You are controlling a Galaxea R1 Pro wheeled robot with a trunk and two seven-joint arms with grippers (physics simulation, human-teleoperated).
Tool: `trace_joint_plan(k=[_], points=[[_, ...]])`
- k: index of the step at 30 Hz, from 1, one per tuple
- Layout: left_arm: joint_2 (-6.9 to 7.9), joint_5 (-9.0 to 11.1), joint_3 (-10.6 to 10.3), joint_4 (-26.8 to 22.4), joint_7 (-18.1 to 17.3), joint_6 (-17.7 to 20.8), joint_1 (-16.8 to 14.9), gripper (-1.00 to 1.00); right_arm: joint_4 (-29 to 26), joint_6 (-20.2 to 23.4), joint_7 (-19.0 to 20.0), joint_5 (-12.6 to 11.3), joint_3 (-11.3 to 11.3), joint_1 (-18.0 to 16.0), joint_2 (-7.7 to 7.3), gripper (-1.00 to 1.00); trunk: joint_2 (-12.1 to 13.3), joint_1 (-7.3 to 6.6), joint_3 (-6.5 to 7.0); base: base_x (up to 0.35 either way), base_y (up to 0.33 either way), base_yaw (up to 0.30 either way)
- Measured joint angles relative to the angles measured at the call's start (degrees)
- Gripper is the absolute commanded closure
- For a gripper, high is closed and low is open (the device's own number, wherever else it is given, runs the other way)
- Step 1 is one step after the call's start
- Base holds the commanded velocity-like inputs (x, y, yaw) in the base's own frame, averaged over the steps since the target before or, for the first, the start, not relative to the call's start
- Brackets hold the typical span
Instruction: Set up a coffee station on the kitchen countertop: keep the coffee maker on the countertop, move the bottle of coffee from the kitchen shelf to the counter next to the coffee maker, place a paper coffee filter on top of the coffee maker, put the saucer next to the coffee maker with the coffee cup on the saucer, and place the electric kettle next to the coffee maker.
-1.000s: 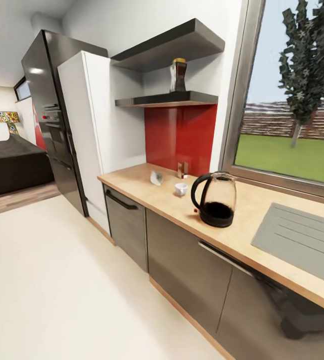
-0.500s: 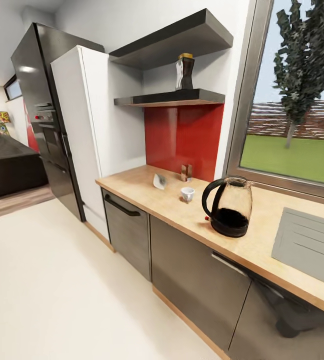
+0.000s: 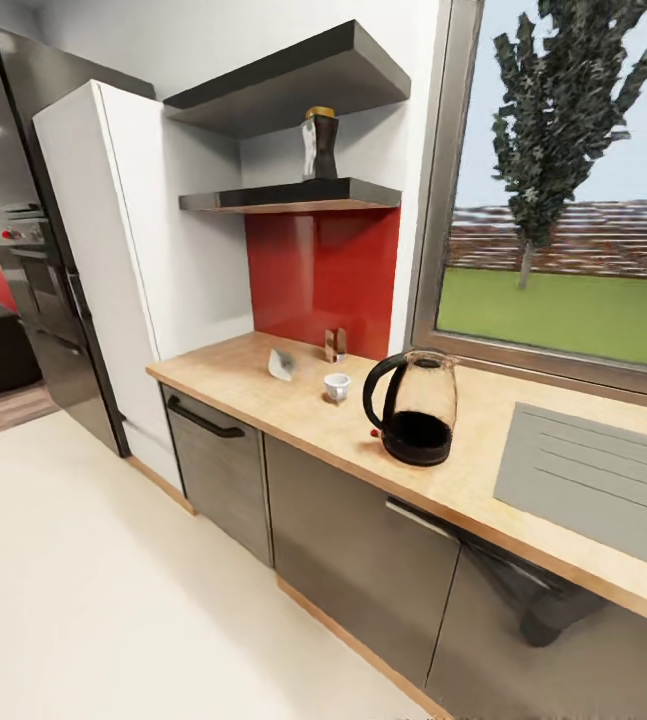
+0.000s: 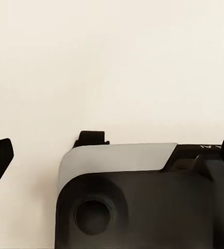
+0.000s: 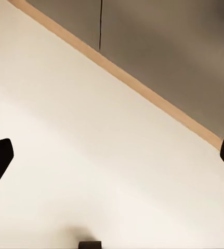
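Facing the kitchen counter, both grippers hanging spread wide over the floor, gripping nothing.

Left to right: coffee jar (image 3: 320,145) sitting on the thin shelf (image 3: 288,195); paper filter (image 3: 282,364), then cup (image 3: 336,386), then kettle (image 3: 412,407) standing apart along the countertop (image 3: 293,405). Left gripper (image 4: 112,155) hanging over the robot's base (image 4: 143,199); right gripper (image 5: 112,155) pointing down near the cabinet fronts (image 5: 163,46).

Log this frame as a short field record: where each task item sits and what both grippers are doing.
kettle: dark glass electric kettle upright on the light wood countertop
cup: small white cup on the countertop, left of the kettle
coffee bottle: dark jar with gold lid on the thin dark shelf
left gripper: open, empty, over pale floor
right gripper: open, empty
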Motion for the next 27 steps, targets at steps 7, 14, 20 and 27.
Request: trace_joint_plan(k=[7, 14, 20, 27], points=[[0.0, 0.0, 0.0, 0.03, 0.0, 0.0, 0.01, -1.0, 0.01, 0.0, 0.01, 0.0, 0.0, 0.0, 0.0, -1.0, 0.0, -0.02, 0.0, 0.127, 0.116, -0.209], [0.0, 0.0, 0.0, 0.04, 0.01, 0.0, 0.01, -1.0, 0.02, 0.0, -0.01, 0.0, 0.0, 0.02, 0.01, -1.0, 0.0, -0.03, 0.0, 0.231, 0.211, -0.029], [0.0, 0.0, 0.0, 0.04, 0.02, 0.0, 0.01, -1.0, 0.02, 0.0, -0.01, 0.0, 0.0, 0.07, 0.01, -1.0, 0.0, -0.03, 0.0, 0.237, 0.219, -0.003], [0.0, 0.0, 0.0, 0.11, 0.02, 0.0, 0.01, -1.0, 0.02, 0.0, -0.01, 0.0, 0.0, 0.08, 0.01, -1.0, 0.0, -0.01, 0.0, 0.123, 0.254, 0.0]])
